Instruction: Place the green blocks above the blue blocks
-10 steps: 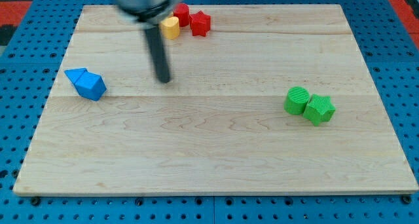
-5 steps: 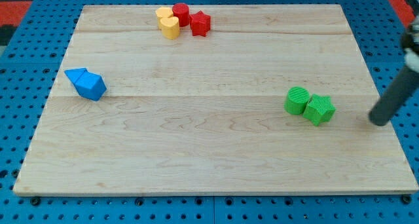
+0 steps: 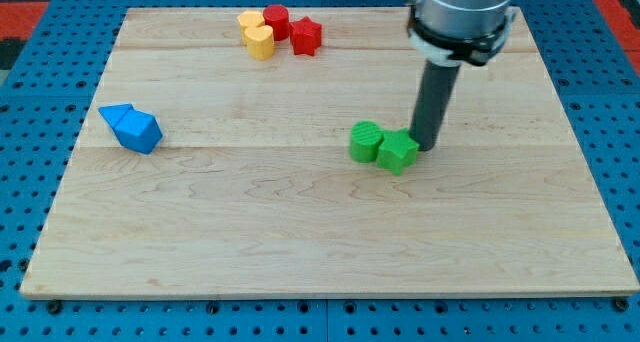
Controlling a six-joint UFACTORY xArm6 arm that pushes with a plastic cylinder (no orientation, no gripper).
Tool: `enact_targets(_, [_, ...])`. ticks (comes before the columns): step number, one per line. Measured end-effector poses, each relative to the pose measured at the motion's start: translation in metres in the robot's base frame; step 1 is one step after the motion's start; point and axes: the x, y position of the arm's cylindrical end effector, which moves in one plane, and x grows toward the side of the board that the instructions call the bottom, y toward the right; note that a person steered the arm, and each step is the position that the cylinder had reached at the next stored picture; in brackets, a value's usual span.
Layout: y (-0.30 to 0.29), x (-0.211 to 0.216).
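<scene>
**Tip in contact with green pair at board centre**

My tip [image 3: 426, 146] is being held against the right side of the green star-shaped block [image 3: 398, 151], apparently touching it. The green cylinder [image 3: 365, 141] is being seen just left of that block, touching it. No gripper is fitted, so no open or closed state is being shown. The blue blocks [image 3: 131, 128] are lying well apart to the tip's left. Yellow blocks [image 3: 257, 34] and red blocks [image 3: 292, 29] are sitting far above-left of the tip, on the wooden board [image 3: 320, 252].

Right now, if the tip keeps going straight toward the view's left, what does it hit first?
My tip sits against the right side of the green star, so that comes first, with the green cylinder just beyond it.
</scene>
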Motion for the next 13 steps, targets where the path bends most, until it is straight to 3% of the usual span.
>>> enact_targets(1, [0.046, -0.004])
enact_targets(2, [0.04, 0.041])
enact_targets(6, [-0.105, -0.001])
enact_targets(7, [-0.05, -0.004])
enact_targets(8, [-0.051, -0.032])
enact_targets(10, [-0.098, -0.042])
enact_targets(11, [-0.075, -0.019])
enact_targets(12, [-0.103, -0.02])
enact_targets(13, [-0.118, -0.046])
